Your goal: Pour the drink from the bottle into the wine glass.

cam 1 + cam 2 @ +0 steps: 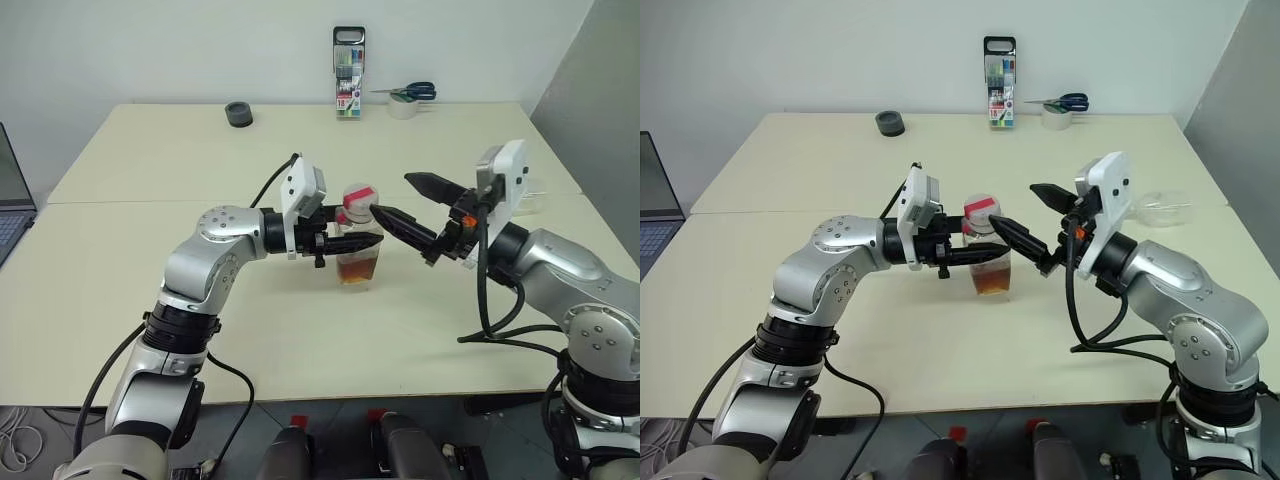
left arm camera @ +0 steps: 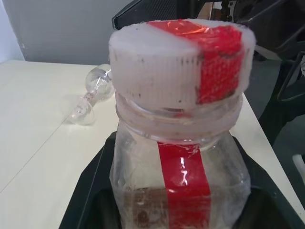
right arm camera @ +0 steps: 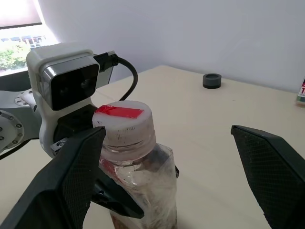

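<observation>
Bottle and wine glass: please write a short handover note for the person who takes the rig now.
Left gripper: shut on the bottle, upright above the table.
Right gripper: open, one finger by the cap, not gripping.
Wine glass: lying on its side at the table's right edge, empty.
Drink: all in the bottle.
Done: bottle held.
Left: uncap, stand the glass upright, pour.

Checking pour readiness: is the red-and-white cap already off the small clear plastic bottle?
No: the red-and-white cap sits on the mouth of the small clear plastic bottle, which the left gripper clamps.
</observation>
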